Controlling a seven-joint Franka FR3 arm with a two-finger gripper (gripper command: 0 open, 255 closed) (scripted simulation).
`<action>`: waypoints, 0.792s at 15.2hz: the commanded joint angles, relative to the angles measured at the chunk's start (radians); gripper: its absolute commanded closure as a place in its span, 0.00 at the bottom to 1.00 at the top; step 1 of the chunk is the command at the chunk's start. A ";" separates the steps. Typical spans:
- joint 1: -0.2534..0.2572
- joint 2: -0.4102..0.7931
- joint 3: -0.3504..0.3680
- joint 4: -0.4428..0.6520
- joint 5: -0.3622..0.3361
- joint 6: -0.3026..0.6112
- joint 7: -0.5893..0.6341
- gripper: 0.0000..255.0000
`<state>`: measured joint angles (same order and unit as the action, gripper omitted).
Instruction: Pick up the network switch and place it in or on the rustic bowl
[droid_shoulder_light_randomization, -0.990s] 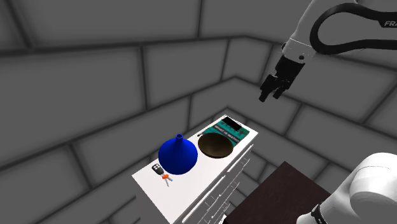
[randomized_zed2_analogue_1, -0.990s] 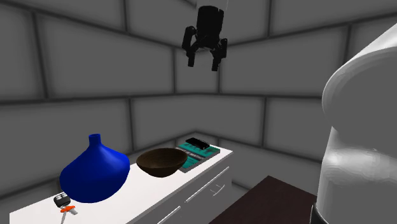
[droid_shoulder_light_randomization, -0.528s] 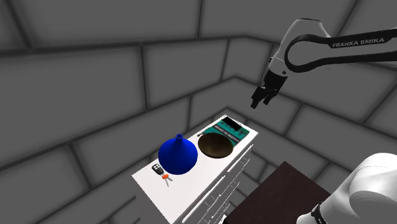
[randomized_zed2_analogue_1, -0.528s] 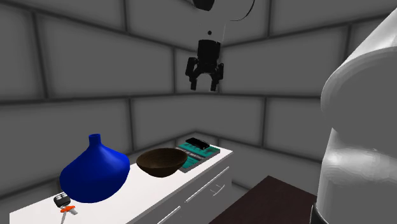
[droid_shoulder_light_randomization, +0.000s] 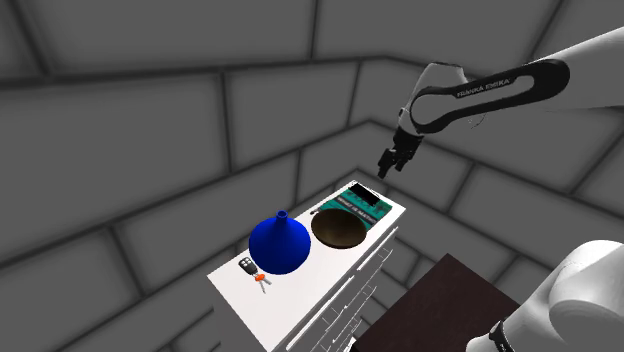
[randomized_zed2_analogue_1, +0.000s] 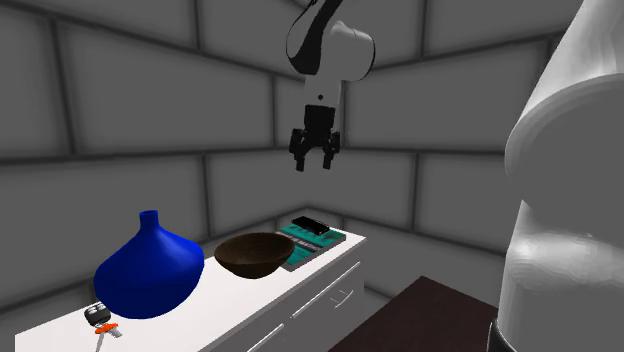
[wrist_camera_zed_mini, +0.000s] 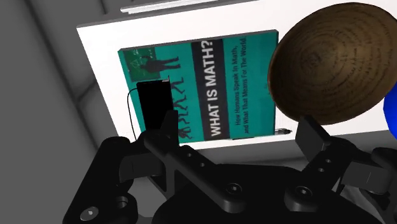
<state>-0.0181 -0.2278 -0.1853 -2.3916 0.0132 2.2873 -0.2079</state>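
Note:
The network switch (droid_shoulder_light_randomization: 368, 193) (randomized_zed2_analogue_1: 311, 224) (wrist_camera_zed_mini: 154, 105) is a small black box lying on a teal book (droid_shoulder_light_randomization: 357, 209) (randomized_zed2_analogue_1: 306, 246) (wrist_camera_zed_mini: 242, 83) titled "What is Math?" at the far end of the white cabinet top. The brown bowl (droid_shoulder_light_randomization: 338, 228) (randomized_zed2_analogue_1: 254, 254) (wrist_camera_zed_mini: 331, 63) sits right beside the book, overlapping its edge in the wrist view. My gripper (droid_shoulder_light_randomization: 388, 165) (randomized_zed2_analogue_1: 312, 163) (wrist_camera_zed_mini: 240, 127) hangs open well above the book, pointing down, with nothing between its fingers. One fingertip (wrist_camera_zed_mini: 168, 124) lines up just under the switch.
A large blue vase (droid_shoulder_light_randomization: 279, 243) (randomized_zed2_analogue_1: 148, 270) stands beyond the bowl, and a black key fob (droid_shoulder_light_randomization: 247, 266) (randomized_zed2_analogue_1: 98, 316) with an orange tag lies past it. The white cabinet (droid_shoulder_light_randomization: 290, 300) (randomized_zed2_analogue_1: 262, 312) has drawers on its front. The dark stand top (droid_shoulder_light_randomization: 440, 300) is at the lower right.
The gripper has come down and moved to the shoulder view's left, closer to the book end of the cabinet. Its fingers stay open. Nothing on the cabinet moved.

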 joint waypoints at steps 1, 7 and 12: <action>-0.001 0.077 -0.017 0.024 0.011 0.052 -0.042 0.00; -0.011 0.316 -0.041 0.145 0.075 0.160 -0.162 0.00; -0.043 0.515 -0.031 0.282 0.132 0.214 -0.255 0.00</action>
<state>-0.0541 0.2501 -0.2187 -2.1380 0.1355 2.4930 -0.4451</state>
